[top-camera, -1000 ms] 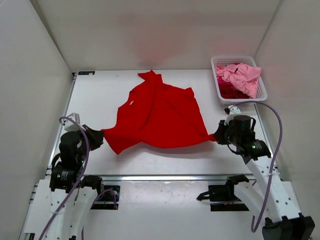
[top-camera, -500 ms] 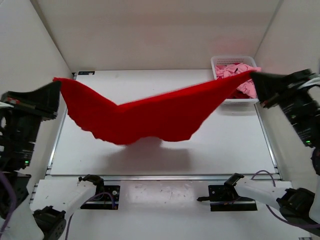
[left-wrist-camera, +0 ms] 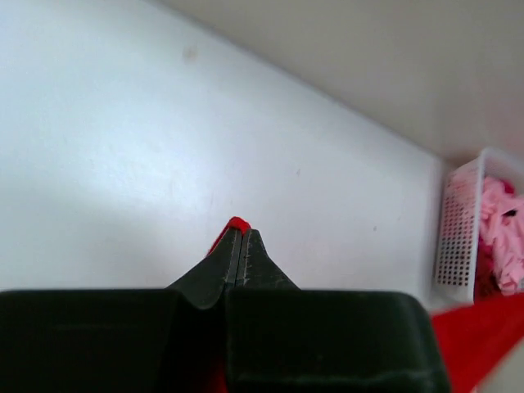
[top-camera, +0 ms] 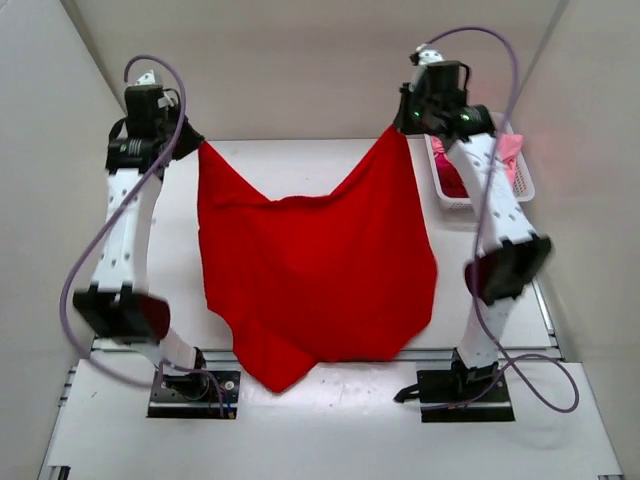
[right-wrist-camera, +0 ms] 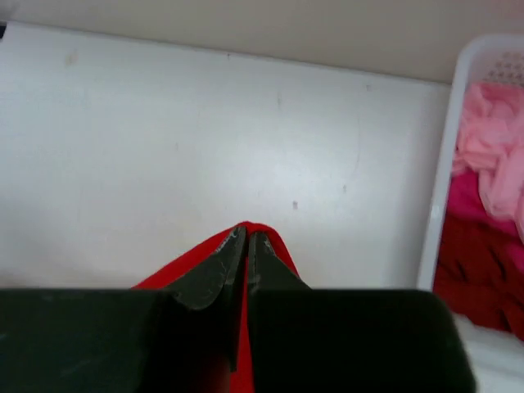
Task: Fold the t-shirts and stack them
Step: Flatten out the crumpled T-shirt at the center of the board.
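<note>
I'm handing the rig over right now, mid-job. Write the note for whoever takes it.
Left pincer: shut on one upper corner of the bright red t-shirt.
Right pincer: shut on the other upper corner.
Both arms are raised, and the shirt hangs spread between them above the table.
The light pink shirt, magenta shirt and dark red shirt lie bunched in the white basket at the far right.
Done: nothing folded or stacked.
Left: lay the red one flat and fold it, then fold and stack the other three.
</note>
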### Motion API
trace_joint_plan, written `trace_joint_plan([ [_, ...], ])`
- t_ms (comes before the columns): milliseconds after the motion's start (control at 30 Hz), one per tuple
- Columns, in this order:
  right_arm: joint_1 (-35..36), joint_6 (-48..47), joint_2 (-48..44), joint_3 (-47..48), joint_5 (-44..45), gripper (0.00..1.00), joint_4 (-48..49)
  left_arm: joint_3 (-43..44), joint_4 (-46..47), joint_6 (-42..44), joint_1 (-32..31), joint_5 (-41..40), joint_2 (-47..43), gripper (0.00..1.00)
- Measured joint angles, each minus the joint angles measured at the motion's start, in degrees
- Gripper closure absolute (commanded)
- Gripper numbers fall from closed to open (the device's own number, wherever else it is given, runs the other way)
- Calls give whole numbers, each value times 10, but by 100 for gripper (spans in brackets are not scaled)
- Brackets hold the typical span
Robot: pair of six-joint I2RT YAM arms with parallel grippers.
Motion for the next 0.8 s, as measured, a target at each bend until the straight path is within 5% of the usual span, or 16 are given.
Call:
trace_joint_plan([
  [67, -5, 7, 110, 104, -7, 100, -8, 60, -23, -21, 5, 21, 84, 100],
  [200, -19, 29, 151, 186, -31, 100, -13, 326, -36, -73, 36, 94, 224, 100],
  [467, -95, 58, -19, 216, -97, 100, 88, 340, 73, -145, 215, 171, 84, 100],
  [667, -98, 34, -112, 123, -119, 100, 118, 195, 96, -73, 124, 120, -43, 100],
  [800, -74, 19, -217, -192, -127, 100, 207, -97, 132, -34, 108, 84, -176, 100],
])
